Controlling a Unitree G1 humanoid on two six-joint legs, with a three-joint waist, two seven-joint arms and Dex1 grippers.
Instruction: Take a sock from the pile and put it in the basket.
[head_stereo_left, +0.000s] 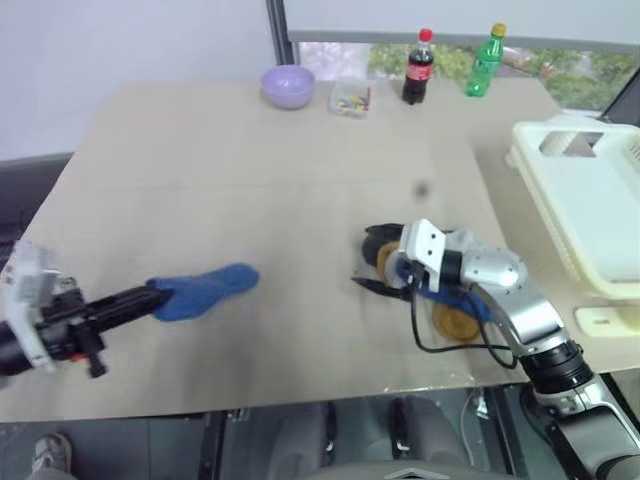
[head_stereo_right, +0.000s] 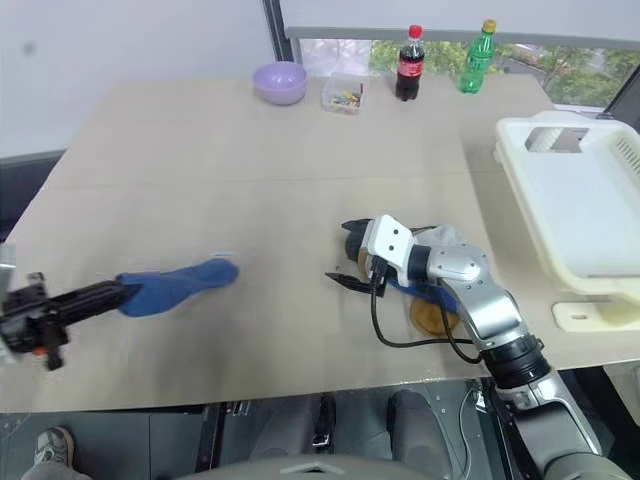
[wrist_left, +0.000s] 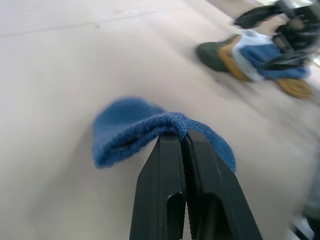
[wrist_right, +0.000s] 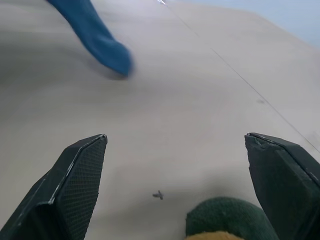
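Carrying the blue sock (head_stereo_left: 205, 290) was the step in hand: the left pincer (wrist_left: 184, 137) was clamped on its cuff, at the robot's left side of the worktop (head_stereo_left: 250, 170), well apart from the pile (head_stereo_left: 440, 300). The right pincer (wrist_right: 175, 165) stood with fingers apart just beside the pile. The basket (head_stereo_left: 590, 200) sat far to the right, so the carry would likely need a firm grip and a high path over the right arm
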